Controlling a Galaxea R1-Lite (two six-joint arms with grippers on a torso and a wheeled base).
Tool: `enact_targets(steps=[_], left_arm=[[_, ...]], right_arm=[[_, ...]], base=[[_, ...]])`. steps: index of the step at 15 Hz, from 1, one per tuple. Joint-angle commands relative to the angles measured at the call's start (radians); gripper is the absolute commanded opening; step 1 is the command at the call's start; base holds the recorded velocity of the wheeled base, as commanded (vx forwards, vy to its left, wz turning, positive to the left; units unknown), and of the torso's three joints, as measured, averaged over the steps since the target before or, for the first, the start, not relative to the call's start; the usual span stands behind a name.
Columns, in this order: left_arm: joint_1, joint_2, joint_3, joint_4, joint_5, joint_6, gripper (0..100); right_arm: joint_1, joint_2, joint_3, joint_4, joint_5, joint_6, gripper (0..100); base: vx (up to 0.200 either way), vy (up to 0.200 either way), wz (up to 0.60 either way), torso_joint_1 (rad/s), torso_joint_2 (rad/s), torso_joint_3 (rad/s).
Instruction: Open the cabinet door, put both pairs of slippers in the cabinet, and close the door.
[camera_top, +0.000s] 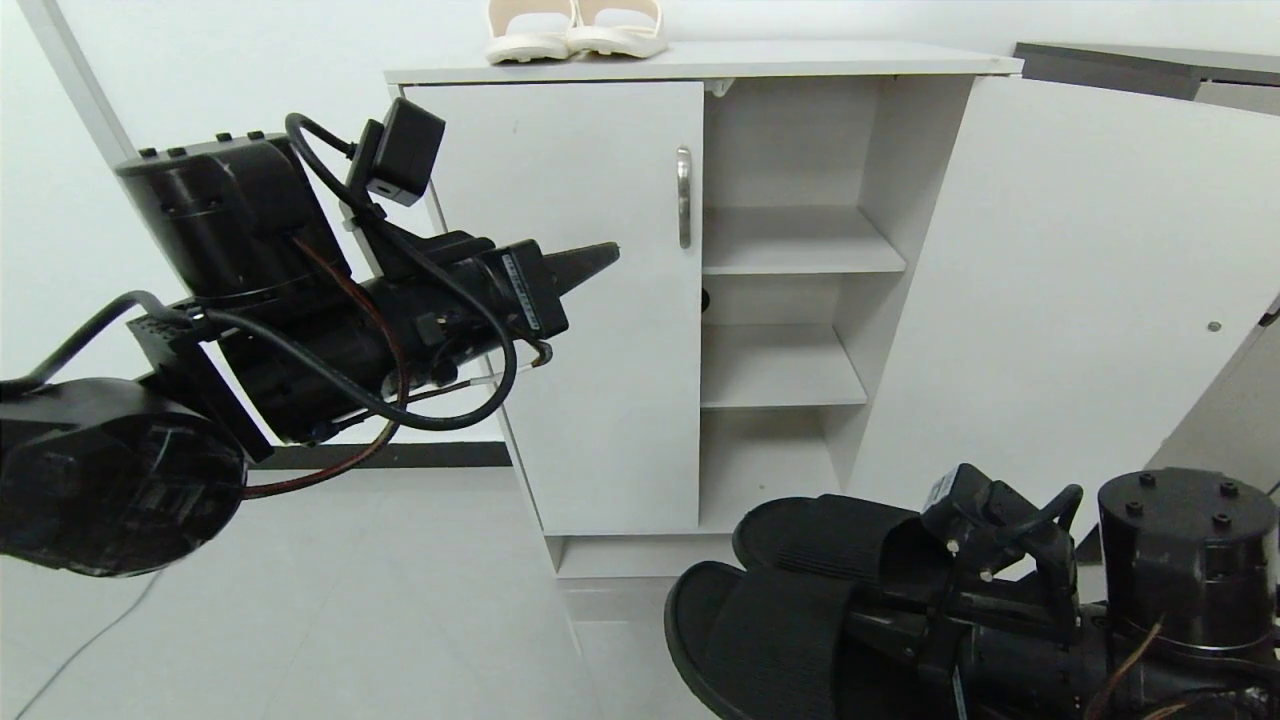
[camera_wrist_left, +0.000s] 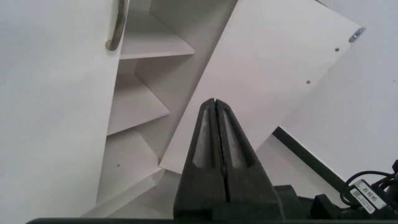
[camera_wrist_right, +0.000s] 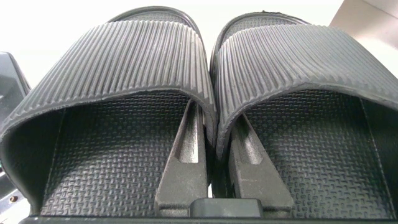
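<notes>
Left pincer (camera_wrist_left: 214, 124) closed, raised; right pincer (camera_wrist_right: 214, 134) clamps black slippers (camera_top: 775, 630).

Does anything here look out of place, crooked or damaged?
Only the white slippers look out of place: they sit on the cabinet top, not on a shelf inside. The black slippers are clamped side by side in the right gripper. Nothing looks damaged or spilled.

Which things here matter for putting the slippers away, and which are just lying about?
Job: cabinet, its open right door, black slippers held in the right gripper, white slippers on the cabinet top.
Just there: grey furniture behind the door, cable on the floor.
</notes>
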Motion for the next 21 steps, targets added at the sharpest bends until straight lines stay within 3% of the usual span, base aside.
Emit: enact_targets(steps=[1,21], left_arm=[[-0.001,-0.005,0.000,0.000,0.000,0.000,0],[-0.001,-0.005,0.000,0.000,0.000,0.000,0]], right_arm=[[0.000,0.003,0.000,-0.001,0.000,0.000,0],[0.000,0.003,0.000,-0.001,0.000,0.000,0]], base=[[0.000,0.000,0.00,0.000,0.00,0.000],[0.000,0.000,0.00,0.000,0.00,0.000]])
